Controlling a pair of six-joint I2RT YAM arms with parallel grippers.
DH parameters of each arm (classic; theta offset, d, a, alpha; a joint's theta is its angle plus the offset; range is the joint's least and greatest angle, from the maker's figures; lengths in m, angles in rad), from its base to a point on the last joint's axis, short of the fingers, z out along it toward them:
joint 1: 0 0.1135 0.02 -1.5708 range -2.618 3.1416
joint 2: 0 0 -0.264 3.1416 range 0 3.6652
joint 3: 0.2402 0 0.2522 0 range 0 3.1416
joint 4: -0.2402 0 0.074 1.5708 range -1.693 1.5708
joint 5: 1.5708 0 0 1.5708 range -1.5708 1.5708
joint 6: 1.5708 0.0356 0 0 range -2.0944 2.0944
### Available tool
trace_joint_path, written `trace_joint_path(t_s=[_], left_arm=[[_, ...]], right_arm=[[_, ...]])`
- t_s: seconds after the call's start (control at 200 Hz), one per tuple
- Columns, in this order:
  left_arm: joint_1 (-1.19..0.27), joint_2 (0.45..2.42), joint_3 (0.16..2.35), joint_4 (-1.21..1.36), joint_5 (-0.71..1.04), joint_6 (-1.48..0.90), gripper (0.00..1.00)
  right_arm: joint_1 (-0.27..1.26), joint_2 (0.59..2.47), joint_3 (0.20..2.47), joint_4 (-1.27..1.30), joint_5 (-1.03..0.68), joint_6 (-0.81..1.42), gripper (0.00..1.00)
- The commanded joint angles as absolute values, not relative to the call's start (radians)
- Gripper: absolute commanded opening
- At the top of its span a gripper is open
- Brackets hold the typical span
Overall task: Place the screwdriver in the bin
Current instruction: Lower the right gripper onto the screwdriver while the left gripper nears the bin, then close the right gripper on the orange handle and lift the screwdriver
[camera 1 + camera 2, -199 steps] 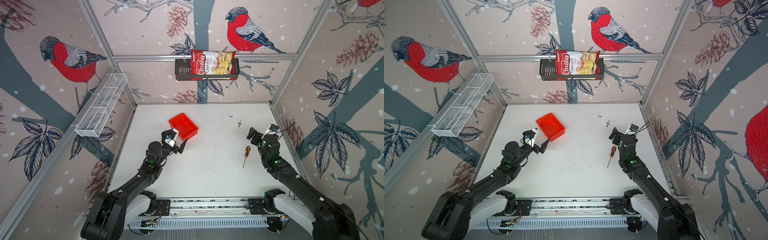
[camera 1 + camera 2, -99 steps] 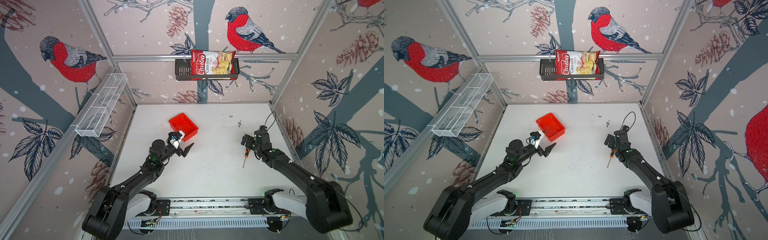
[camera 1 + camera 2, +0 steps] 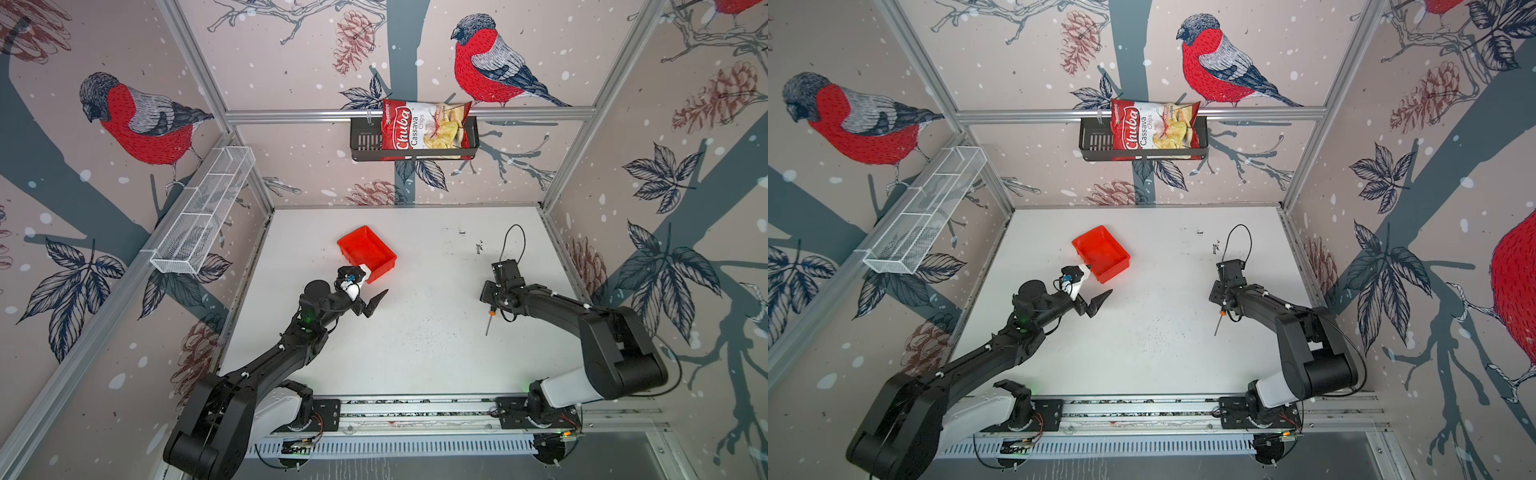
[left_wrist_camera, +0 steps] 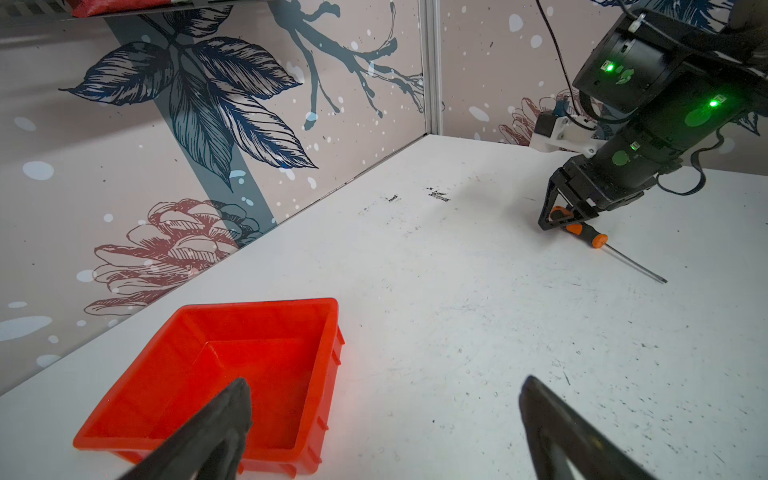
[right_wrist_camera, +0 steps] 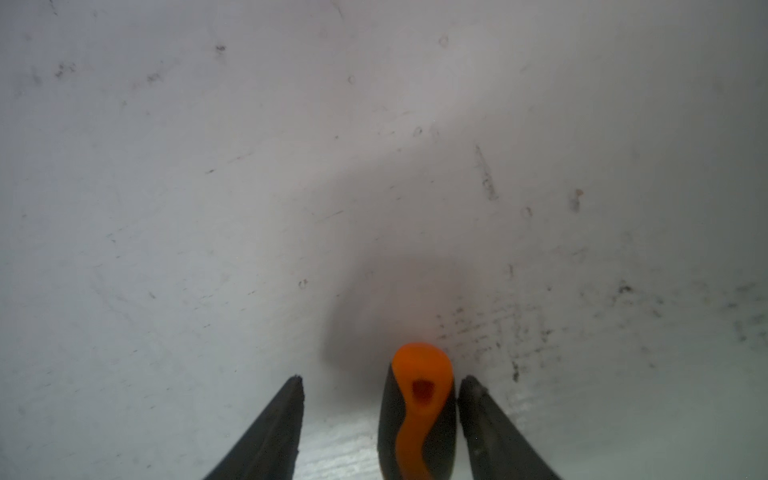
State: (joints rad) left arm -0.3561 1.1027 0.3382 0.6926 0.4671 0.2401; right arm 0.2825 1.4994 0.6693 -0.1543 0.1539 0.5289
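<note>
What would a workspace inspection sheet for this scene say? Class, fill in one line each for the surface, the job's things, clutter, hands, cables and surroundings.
Surface: white table, scuffed.
Job's things: screwdriver lies flat on the table, on the right; red bin stands left of centre, empty.
Clutter: nothing seen beyond dark specks.
Hands: left hand open, hovering beside the bin; right hand straddles the screwdriver's handle, with one finger against it and a gap on the other side.
Cables: black cable loops above the right wrist, off the table.
Surroundings: chips bag in black basket on the back wall; white mesh basket on the left wall.
</note>
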Motion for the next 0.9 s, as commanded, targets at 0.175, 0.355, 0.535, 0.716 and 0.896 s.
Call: trace_joint_path(t_s=[0.175, 0.355, 0.535, 0.716, 0.896], left_arm=[[-0.357, 1.097, 0.334, 0.703, 0.468, 0.252, 0.99], [-0.357, 1.099, 0.335, 0.707, 0.467, 0.252, 0.99], [-0.357, 1.108, 0.337, 0.719, 0.470, 0.244, 0.99], [-0.357, 1.115, 0.340, 0.724, 0.473, 0.238, 0.99], [-0.358, 1.127, 0.362, 0.722, 0.459, 0.195, 0.99]], right_arm=[[0.285, 1.516, 0.678, -0.177, 0.161, 0.531, 0.44], [0.285, 1.509, 0.678, -0.176, 0.169, 0.533, 0.36], [0.284, 1.503, 0.680, -0.173, 0.164, 0.528, 0.31], [0.284, 1.498, 0.683, -0.173, 0.164, 0.528, 0.24], [0.285, 1.468, 0.695, -0.168, 0.171, 0.517, 0.21]])
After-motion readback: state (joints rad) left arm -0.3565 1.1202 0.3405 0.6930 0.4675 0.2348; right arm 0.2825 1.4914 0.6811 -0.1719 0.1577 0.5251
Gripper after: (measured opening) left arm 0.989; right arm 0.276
